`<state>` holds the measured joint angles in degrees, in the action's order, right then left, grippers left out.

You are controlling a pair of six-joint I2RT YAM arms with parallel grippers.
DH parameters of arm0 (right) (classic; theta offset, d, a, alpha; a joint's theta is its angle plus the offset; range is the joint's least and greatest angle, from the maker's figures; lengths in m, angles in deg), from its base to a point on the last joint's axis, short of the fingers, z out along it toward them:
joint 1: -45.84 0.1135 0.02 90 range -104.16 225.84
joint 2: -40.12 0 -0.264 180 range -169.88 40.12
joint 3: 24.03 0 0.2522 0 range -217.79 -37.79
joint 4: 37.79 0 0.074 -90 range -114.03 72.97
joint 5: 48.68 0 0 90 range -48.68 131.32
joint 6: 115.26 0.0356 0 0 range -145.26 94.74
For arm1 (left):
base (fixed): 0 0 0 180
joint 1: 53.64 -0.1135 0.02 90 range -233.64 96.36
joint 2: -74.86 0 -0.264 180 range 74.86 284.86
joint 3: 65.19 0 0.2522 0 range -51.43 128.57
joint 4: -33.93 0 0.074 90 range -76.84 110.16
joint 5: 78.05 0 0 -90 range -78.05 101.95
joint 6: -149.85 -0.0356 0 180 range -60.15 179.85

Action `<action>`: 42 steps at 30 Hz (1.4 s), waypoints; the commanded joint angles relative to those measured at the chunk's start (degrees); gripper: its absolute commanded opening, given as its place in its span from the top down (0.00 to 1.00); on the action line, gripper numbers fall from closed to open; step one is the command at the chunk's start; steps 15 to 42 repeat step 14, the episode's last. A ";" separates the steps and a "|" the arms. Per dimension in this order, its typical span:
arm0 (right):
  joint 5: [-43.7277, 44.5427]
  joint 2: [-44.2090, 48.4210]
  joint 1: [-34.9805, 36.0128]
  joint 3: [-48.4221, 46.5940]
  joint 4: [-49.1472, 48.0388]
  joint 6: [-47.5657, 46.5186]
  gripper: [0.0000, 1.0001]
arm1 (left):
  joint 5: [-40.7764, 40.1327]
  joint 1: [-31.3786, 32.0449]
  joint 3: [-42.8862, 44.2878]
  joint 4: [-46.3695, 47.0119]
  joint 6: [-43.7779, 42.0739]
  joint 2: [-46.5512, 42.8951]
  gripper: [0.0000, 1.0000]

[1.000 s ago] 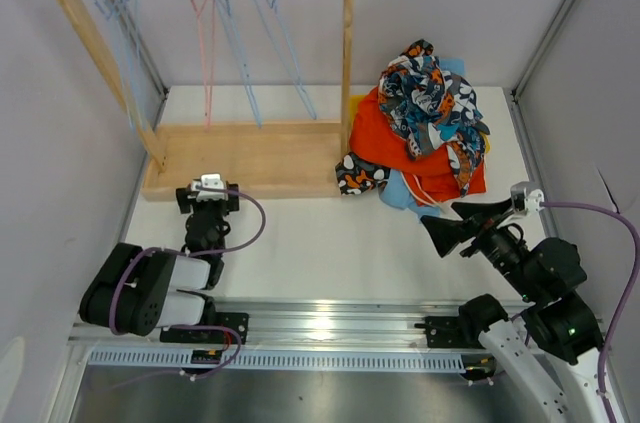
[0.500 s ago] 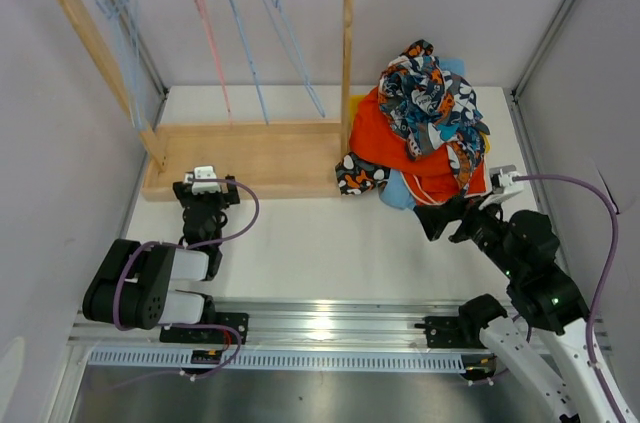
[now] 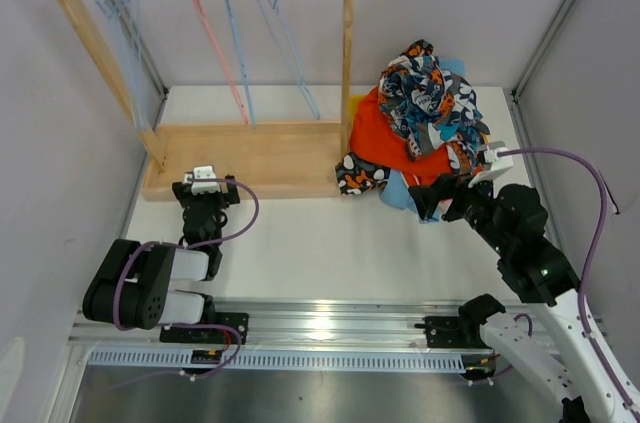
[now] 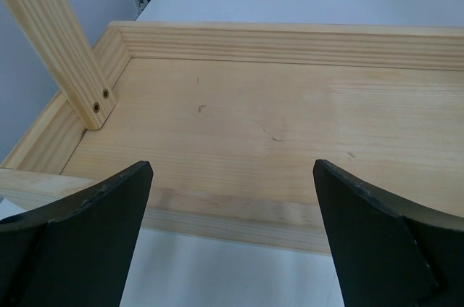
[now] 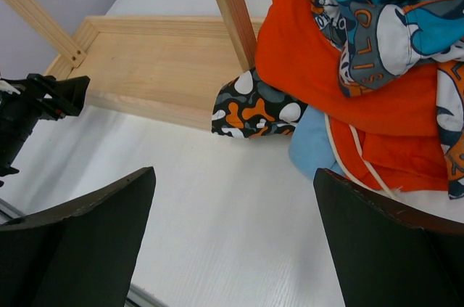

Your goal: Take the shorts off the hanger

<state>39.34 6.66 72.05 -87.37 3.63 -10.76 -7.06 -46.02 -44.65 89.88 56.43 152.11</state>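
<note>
Shorts lie in a pile on the table right of the wooden rack: the blue-orange-white print pair (image 3: pixel 432 93) on top, the plain orange pair (image 3: pixel 385 138) under it, the camouflage pair (image 3: pixel 358 175) and the light blue pair (image 3: pixel 397 193) at the front edge. No dark navy pair shows. The hangers (image 3: pixel 232 43) on the rail are bare. My right gripper (image 3: pixel 432 201) is open and empty just in front of the pile; its wrist view shows the camouflage pair (image 5: pixel 254 109), the light blue pair (image 5: pixel 315 146) and the orange pair (image 5: pixel 304 53) ahead. My left gripper (image 3: pixel 207 193) is open and empty at the rack base.
The wooden rack base (image 3: pixel 250 158) stands at the back left, its front rim (image 4: pixel 232 213) right before my left fingers. The rack's right post (image 3: pixel 348 53) stands beside the pile. Walls close in on both sides.
My right gripper has moved left and forward to the front edge of the pile. The hangers have swung on the rail. The left gripper shifted slightly at first, then stayed.
</note>
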 commanded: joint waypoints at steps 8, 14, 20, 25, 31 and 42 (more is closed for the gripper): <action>0.66 -3.72 1.03 -2.53 -6.04 -1.05 0.01 | 0.11 -0.59 1.30 2.53 1.66 0.00 0.01; 0.92 -3.72 1.12 -2.19 -7.18 -3.07 0.01 | 0.11 -0.59 1.30 2.53 1.57 0.00 0.01; 0.92 -3.72 1.12 -2.19 -7.18 -3.07 0.01 | 0.11 -0.59 1.30 2.53 1.57 0.00 0.01; 0.92 -3.72 1.12 -2.19 -7.18 -3.07 0.01 | 0.11 -0.59 1.30 2.53 1.57 0.00 0.01; 0.92 -3.72 1.12 -2.19 -7.18 -3.07 0.01 | 0.11 -0.59 1.30 2.53 1.57 0.00 0.01; 0.92 -3.72 1.12 -2.19 -7.18 -3.07 0.01 | 0.11 -0.59 1.30 2.53 1.57 0.00 0.01</action>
